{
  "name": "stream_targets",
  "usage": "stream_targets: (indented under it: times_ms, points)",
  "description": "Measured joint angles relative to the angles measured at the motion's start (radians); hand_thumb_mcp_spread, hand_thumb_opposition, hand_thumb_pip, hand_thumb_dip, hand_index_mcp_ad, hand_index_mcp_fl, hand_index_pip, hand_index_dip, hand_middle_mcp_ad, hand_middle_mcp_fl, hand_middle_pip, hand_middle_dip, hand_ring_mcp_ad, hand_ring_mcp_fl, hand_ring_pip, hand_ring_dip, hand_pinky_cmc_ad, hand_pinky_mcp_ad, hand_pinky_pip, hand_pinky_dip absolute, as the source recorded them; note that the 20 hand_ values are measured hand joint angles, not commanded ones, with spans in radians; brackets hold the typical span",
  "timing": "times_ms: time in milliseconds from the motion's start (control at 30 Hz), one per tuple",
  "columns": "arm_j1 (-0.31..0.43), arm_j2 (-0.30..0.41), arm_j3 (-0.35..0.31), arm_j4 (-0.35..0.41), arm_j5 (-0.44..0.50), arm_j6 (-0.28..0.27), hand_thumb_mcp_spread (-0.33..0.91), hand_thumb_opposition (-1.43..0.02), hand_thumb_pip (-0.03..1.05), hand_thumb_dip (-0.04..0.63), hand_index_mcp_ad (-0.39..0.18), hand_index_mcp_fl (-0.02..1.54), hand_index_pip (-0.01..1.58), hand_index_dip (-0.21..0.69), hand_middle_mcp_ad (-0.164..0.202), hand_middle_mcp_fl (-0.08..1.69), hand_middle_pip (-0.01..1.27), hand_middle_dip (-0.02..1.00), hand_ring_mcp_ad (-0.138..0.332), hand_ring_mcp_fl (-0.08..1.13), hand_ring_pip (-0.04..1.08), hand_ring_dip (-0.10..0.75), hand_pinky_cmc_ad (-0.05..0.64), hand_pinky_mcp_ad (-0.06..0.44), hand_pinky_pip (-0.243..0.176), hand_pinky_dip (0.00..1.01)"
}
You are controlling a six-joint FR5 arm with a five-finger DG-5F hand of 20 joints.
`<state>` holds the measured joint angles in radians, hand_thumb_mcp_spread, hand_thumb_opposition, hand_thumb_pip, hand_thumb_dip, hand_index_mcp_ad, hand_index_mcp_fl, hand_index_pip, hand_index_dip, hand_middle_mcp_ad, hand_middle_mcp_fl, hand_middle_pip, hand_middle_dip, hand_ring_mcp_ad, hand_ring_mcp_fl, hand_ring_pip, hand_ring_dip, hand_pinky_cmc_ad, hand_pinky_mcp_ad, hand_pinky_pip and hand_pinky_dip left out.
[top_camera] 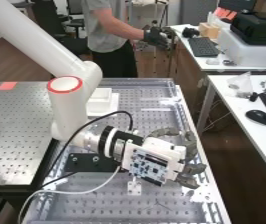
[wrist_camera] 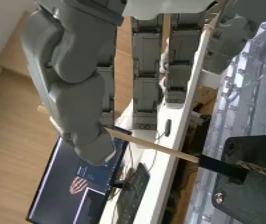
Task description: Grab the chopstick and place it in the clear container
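Note:
In the high view the hand (top_camera: pixel 189 162) is over the right part of the perforated bench, on the end of the white arm. The wrist view has the hand (wrist_camera: pixel 82 107) with its thumb and fingers closed around a thin wooden chopstick (wrist_camera: pixel 150 145). One end of the stick pokes out past the thumb. Its other side runs out to a black section and a twisted-pattern part, across a black plate (wrist_camera: pixel 258 145). Part of the stick is hidden behind the thumb.
A white tray (top_camera: pixel 100 95) stands at the bench's far side, and the black plate (top_camera: pixel 84 162) lies beneath the arm. Cables loop beside the wrist. A translucent ridged edge (wrist_camera: pixel 213 130) runs along the bench. A white side table (top_camera: pixel 233 110) with a mouse stands to the right.

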<state>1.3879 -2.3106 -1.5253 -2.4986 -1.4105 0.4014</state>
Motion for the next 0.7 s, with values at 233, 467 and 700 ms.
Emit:
stream_targets:
  times_ms: [233,467,700]
  points:
    - [0.000,-0.008,0.020,-0.011,0.004,-0.009,0.60,-0.97,0.49,0.305,-0.251,0.84,0.92,0.188,0.077,0.90,0.35,0.72,0.113,0.51,0.10,0.380,0.405,0.262,-0.021,0.14]
    - [-0.004,-0.015,0.039,-0.021,0.010,-0.016,0.62,-1.00,0.47,0.290,-0.271,0.89,0.92,0.202,0.079,0.92,0.33,0.72,0.117,0.53,0.09,0.380,0.405,0.265,-0.002,0.14]
    - [-0.008,-0.018,0.047,-0.030,0.005,-0.021,0.63,-0.99,0.47,0.290,-0.288,0.89,0.86,0.206,0.079,0.93,0.31,0.72,0.113,0.52,0.10,0.394,0.429,0.264,-0.002,0.14]
